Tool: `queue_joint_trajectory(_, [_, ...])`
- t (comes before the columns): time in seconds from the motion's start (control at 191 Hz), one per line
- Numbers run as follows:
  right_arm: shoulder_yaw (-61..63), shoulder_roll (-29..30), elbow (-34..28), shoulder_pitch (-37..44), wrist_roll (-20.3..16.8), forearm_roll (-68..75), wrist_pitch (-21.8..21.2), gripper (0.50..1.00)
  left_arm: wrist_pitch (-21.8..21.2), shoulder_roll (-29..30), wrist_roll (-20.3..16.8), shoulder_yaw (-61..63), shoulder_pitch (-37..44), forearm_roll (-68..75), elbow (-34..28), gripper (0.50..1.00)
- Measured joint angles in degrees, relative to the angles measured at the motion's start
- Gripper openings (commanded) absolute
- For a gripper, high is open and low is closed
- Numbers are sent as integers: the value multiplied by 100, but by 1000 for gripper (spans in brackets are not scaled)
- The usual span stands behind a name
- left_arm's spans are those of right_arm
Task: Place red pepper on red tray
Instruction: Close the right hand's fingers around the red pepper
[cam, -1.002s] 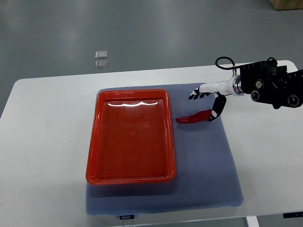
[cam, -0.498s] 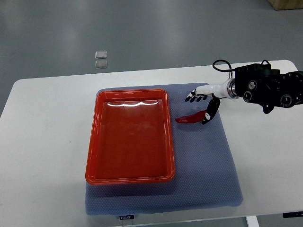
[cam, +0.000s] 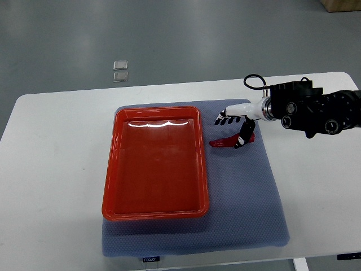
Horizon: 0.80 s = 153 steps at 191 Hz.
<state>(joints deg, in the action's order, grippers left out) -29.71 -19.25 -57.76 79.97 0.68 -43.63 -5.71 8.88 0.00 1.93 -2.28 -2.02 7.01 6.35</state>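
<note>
One arm works here: we see the right robot hand (cam: 234,129) w/ its arm entering from the right edge, now farther left than a second ago, fingers (cam: 223,119) spread above the red pepper (cam: 227,141) and thumb dropped onto the pepper's right end. Over the last second the hand slides in toward the pepper's middle; the pepper itself lies in approx. the same spot on the blue mat (cam: 242,192), just right of the red tray (cam: 155,164), not in it. We judge the hand as partly open, bracketing the pepper but not yet closed on it; whether the thumb presses it we cannot tell. Meaning for the task: we read this as the reach ending and the grasp about to start; lift and carry left over the tray rim remain. Left arm: not visible. Mat and tray sit on the white counter (cam: 56,169).
</note>
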Motion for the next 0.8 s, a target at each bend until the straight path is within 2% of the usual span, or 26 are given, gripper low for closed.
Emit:
queue_joint_trajectory(0.367, [0,46,-6,-49,-65,-439,32,827,0,0,0,0,0,2,0,1000])
queue_joint_trajectory(0.472, [0,52,3,-85,-77,-475,41,766,0,0,0,0,0,2,0,1000])
queue_joint_trajectory(0.53, [-3,57,13,-114,-77,-540,42,758,0,0,0,0,0,2,-1,1000])
queue_joint_trajectory(0.577, [-3,58,16,-125,-77,-595,43,731,0,0,0,0,0,2,-2,1000])
queue_joint_trajectory(0.682, [-3,60,21,-138,-77,-686,44,721,0,0,0,-1,0,2,-2,1000])
queue_joint_trajectory(0.802, [-3,68,33,-138,-77,-716,44,652,0,0,0,-3,0,2,-2,1000])
